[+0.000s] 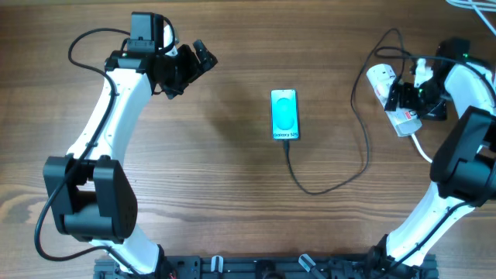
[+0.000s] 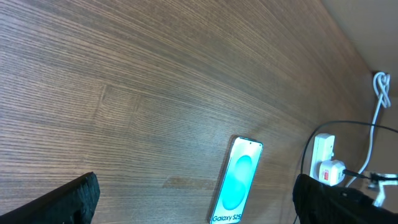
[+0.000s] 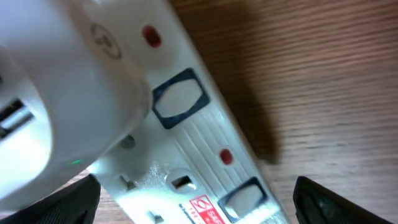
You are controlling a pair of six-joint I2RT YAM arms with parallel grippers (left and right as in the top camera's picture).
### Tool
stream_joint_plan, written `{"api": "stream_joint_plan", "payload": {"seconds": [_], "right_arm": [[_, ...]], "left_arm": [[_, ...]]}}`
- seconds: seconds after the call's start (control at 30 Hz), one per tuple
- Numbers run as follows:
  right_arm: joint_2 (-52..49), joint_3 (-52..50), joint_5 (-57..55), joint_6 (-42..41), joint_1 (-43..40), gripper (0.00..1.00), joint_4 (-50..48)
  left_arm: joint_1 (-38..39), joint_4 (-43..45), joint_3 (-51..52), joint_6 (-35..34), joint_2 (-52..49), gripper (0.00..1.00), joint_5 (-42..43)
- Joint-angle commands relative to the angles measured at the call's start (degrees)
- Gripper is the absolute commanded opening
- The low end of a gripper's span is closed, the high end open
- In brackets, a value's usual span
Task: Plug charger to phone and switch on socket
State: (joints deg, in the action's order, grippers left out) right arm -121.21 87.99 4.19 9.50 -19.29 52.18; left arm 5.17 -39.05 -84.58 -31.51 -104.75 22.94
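The right hand (image 1: 413, 97) hangs right over the long white plastic power strip with little red marks (image 3: 205, 124), which is the socket; its two black fingers (image 3: 345, 202) stand wide apart with nothing pinched between them; I think it moves there because the switch is the part of the job that sits on this side, and one bare fingertip can push a switch down; straight below this hand are the white switches with black rims (image 3: 178, 99) and a fat white plug block (image 3: 56, 93) pushed into the strip; a tiny green dot shows on that block, so power may be on, but I cannot be sure; the long thin black cable (image 1: 318, 191), which is the charger, runs away from the right hand in a big loose loop over the brown wooden table (image 1: 232, 209); it lies slack, so nothing tugs on the strip; its far end meets the short edge of the small flat phone with a bright blue-green screen and white rim (image 1: 284, 115); it looks plugged in, though the tip is too small to tell; the phone lies flat between the two hands, well apart from both; the left hand (image 1: 194, 70) hangs over bare wood, open and empty, off to the phone's side; I think it keeps clear so it cannot catch the cable.
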Motion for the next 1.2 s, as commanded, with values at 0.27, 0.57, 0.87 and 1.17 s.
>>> {"api": "stream_joint_plan", "payload": {"seconds": [0.27, 0.57, 0.87, 1.17], "right_arm": [[-0.2, -6.5, -4.1, -2.4, -1.0, 0.99, -7.5], [2.3, -0.6, 4.9, -3.5, -1.8, 1.0, -3.3], [4.6, -0.6, 4.9, -3.6, -2.6, 1.0, -3.5], [4.6, -0.6, 4.9, -3.6, -2.5, 1.0, -4.7]], "left_arm": [[-0.2, 0.1, 0.0, 1.3, 0.9, 1.0, -0.5], [-0.2, 0.1, 0.0, 1.3, 0.9, 1.0, -0.5], [-0.2, 0.1, 0.0, 1.3, 0.9, 1.0, -0.5], [-0.2, 0.1, 0.0, 1.3, 0.9, 1.0, -0.5]]}}
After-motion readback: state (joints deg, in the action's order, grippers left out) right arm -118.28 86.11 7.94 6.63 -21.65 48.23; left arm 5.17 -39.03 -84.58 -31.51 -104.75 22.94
